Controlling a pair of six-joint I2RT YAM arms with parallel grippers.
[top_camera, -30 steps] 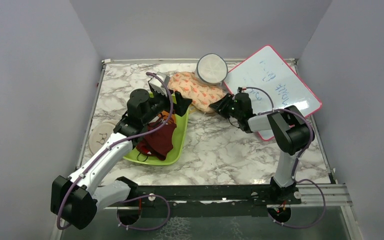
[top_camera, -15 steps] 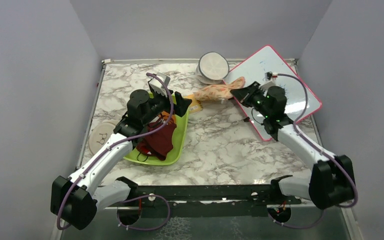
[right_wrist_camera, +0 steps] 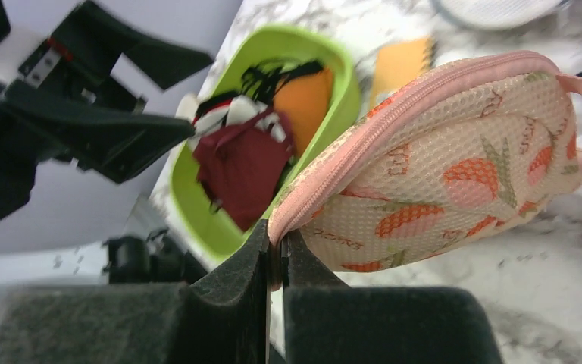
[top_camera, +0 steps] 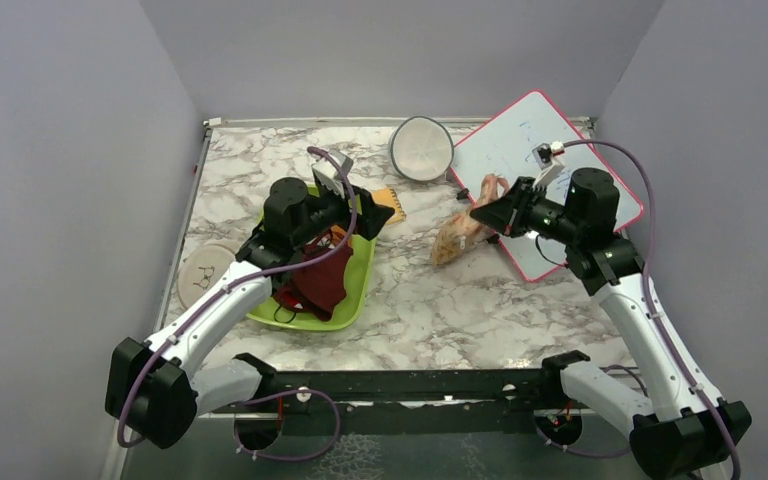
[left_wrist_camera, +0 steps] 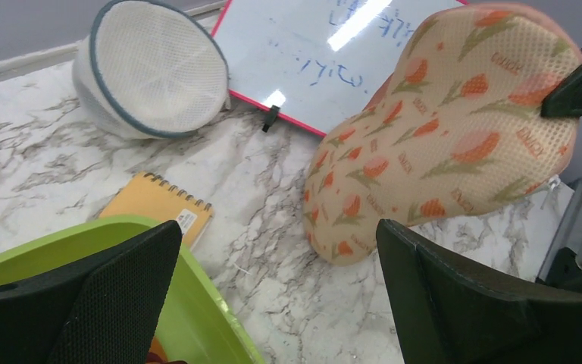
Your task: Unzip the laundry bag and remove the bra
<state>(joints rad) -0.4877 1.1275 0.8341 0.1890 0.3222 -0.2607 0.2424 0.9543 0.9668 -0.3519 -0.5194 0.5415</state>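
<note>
Your right claw (top_camera: 478, 212) is clamped on the bag (top_camera: 457, 235). It pinches the pink zipper (right_wrist_camera: 394, 106) seam at one end and holds the bag up off the counter (top_camera: 430, 300). From that claw the bag hangs down and away toward the left arm. Its long axis slants, with the free end low near the counter; you cannot tell whether it touches. The zipper runs straight out from the pinch along the upper edge and looks closed, and no pull shows. The bra is not visible, so judge it to be inside. Your left claw (top_camera: 370, 210), jaws wide apart and empty over the tray (top_camera: 358, 280), has the bag ahead and to its right, well apart. It is the free one for the zipper.
</note>
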